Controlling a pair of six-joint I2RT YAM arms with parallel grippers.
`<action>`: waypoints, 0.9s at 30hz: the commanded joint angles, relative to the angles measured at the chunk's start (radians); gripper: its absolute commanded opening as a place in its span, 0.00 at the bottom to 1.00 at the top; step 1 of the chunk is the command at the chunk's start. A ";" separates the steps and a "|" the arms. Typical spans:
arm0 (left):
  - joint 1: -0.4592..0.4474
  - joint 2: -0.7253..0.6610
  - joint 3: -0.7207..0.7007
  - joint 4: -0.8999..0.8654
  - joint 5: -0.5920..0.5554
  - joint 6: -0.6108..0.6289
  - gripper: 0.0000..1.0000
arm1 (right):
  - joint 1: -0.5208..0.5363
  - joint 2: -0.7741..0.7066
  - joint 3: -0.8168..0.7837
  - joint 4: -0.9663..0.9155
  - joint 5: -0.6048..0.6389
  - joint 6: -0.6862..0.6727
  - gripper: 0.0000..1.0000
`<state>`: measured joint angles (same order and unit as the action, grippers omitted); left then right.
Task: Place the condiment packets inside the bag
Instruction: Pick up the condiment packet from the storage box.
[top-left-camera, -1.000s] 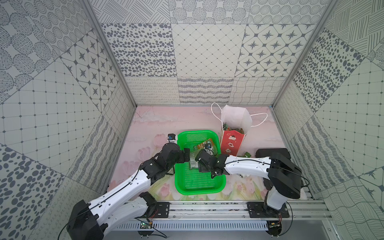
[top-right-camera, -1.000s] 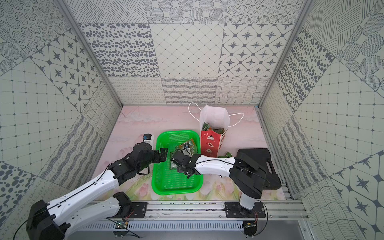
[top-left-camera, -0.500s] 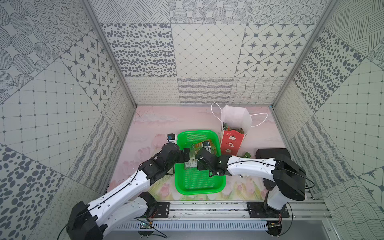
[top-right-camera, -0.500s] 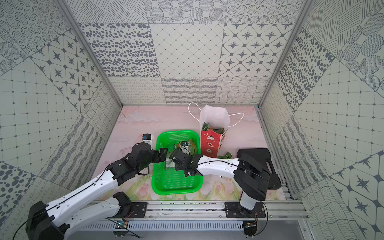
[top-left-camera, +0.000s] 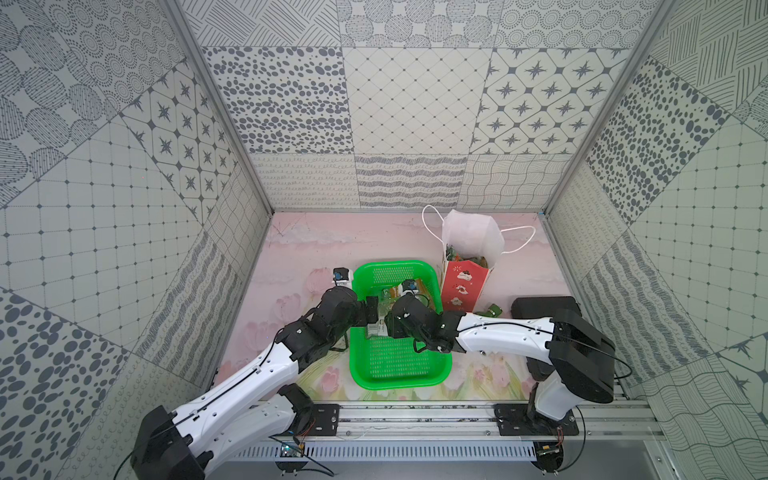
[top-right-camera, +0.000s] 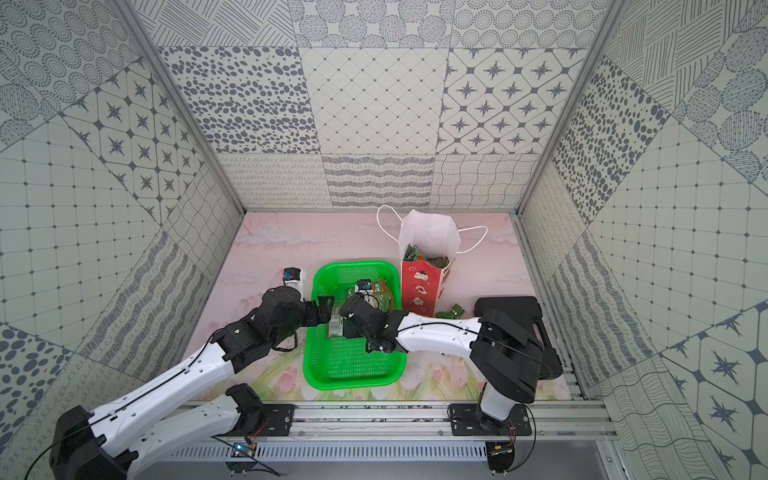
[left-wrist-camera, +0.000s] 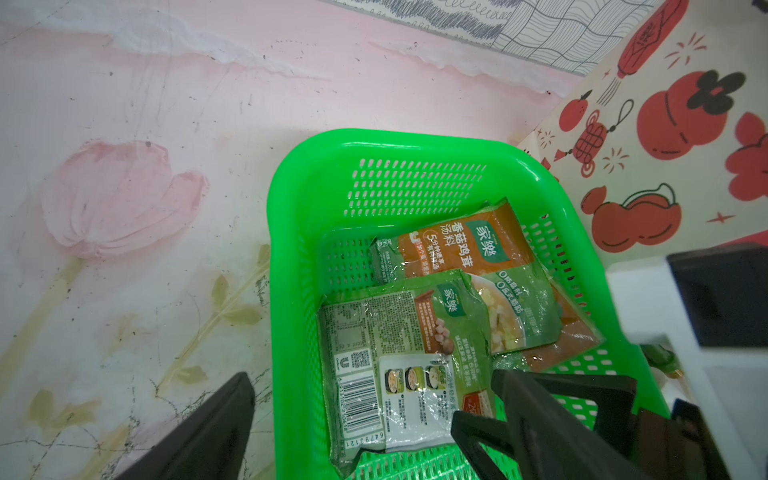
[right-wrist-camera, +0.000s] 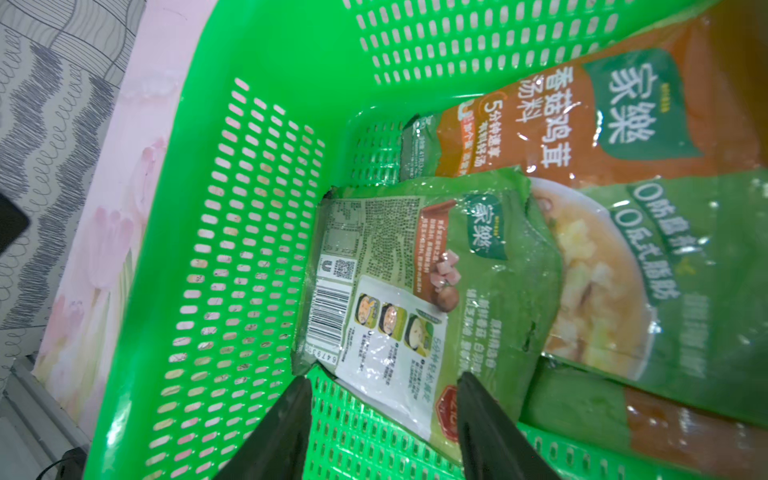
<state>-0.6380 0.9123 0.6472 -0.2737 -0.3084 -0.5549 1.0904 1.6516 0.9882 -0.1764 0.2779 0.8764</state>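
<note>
You've got a bright green perforated basket, glossy green-and-orange packets ahead of your right pincer, red-and-white bag, pink floral desk.

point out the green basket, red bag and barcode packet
green basket (top-left-camera: 399, 383): in a top view, on its near rim
red bag (top-left-camera: 461, 286): in a top view, on its red front
barcode packet (right-wrist-camera: 415, 291): in the right wrist view, on its middle
</note>
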 joint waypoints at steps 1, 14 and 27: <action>0.003 -0.007 -0.004 0.032 -0.026 -0.010 0.97 | -0.021 -0.018 -0.043 -0.028 0.026 0.048 0.59; 0.003 -0.013 -0.006 0.033 -0.026 -0.008 0.97 | -0.040 0.125 0.028 0.014 -0.072 0.009 0.61; 0.004 -0.026 -0.012 0.036 -0.026 -0.009 0.96 | -0.039 -0.014 -0.088 0.263 -0.155 0.001 0.56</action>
<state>-0.6376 0.8963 0.6430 -0.2737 -0.3237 -0.5568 1.0512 1.6825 0.9092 -0.0429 0.1596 0.8974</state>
